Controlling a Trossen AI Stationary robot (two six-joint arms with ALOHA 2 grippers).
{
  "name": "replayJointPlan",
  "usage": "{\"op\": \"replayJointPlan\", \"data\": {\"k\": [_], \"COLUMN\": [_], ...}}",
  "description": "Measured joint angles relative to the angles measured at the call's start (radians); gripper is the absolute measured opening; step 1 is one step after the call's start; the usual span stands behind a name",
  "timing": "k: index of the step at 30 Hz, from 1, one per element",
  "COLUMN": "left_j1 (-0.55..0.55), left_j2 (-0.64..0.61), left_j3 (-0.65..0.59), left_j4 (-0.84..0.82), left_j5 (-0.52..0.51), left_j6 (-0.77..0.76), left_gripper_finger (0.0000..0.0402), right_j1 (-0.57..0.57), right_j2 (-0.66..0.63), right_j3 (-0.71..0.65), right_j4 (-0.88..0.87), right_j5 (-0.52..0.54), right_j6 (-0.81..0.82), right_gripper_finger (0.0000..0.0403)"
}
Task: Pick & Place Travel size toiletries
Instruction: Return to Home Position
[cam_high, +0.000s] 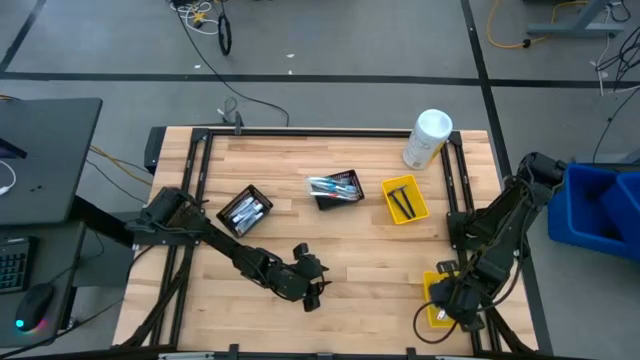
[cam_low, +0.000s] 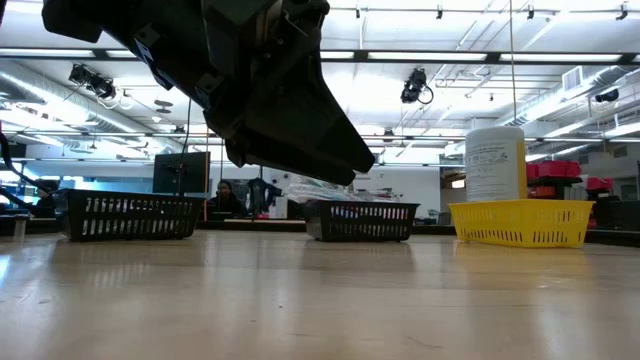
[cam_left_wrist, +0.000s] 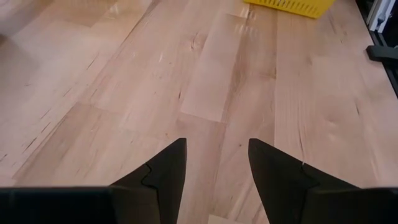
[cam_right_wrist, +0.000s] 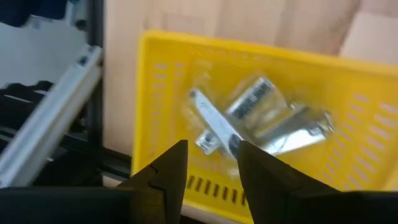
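While the high view has the left hand (cam_high: 316, 293) over bare table (cam_high: 380, 265) and toiletries (cam_high: 333, 185) lying in a black basket (cam_high: 322, 205), the left wrist view shows that hand spread and empty, and the right wrist view shows the right hand (cam_right_wrist: 211, 144) spread above silvery cutters (cam_right_wrist: 249, 102) in a yellow basket (cam_right_wrist: 155, 93).

Left tool (cam_high: 312, 285) over bare counter (cam_high: 380, 260), near the front edge, mid-width. Beyond it, to the left: basket (cam_high: 262, 195) with toiletries (cam_high: 245, 212) inside. Straight beyond it: second basket (cam_high: 325, 204), also filled. Beyond it, to the right: tray (cam_high: 420, 205), with canister (cam_high: 428, 138) behind that at the far corner. Right tool (cam_right_wrist: 212, 155) above corner tray (cam_right_wrist: 161, 93) at the counter's near right edge. Clippers (cam_right_wrist: 249, 118) lie in it, directly below the tool.
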Motion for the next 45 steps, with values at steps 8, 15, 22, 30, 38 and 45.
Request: {"op": "replayJointPlan", "data": {"k": [8, 15, 22, 30, 38, 45], "left_j1": [0.0, 0.0, 0.0, -0.013, -0.016, -0.016], "left_j2": [-0.006, -0.006, -0.022, -0.204, -0.521, -0.752], "left_j3": [0.0, 0.0, 0.0, 0.0, 0.0, -0.019], "left_j4": [0.022, 0.018, 0.025, -0.106, -0.423, -0.64], "left_j5": [-0.002, -0.053, -0.088, -0.081, -0.129, -0.297], "left_j6": [0.081, 0.153, 0.197, 0.228, 0.244, 0.231], "left_gripper_finger": [0.0183, 0.0183, 0.0183, 0.0183, 0.0183, 0.0183], "right_j1": [-0.031, -0.064, -0.123, -0.193, -0.262, -0.326], "right_j2": [-0.011, -0.03, -0.03, -0.035, -0.226, -0.475], "right_j3": [0.0, 0.0, 0.0, 0.0, 0.0, 0.0], "right_j4": [0.144, 0.395, 0.6, 0.625, 0.613, 0.531], "right_j5": [-0.082, -0.044, 0.385, 0.755, 0.65, 0.524], "right_j6": [0.025, 0.149, -0.23, -0.418, -0.607, -0.752], "right_gripper_finger": [0.0145, 0.014, 0.0141, 0.0141, 0.0142, 0.0142]}}
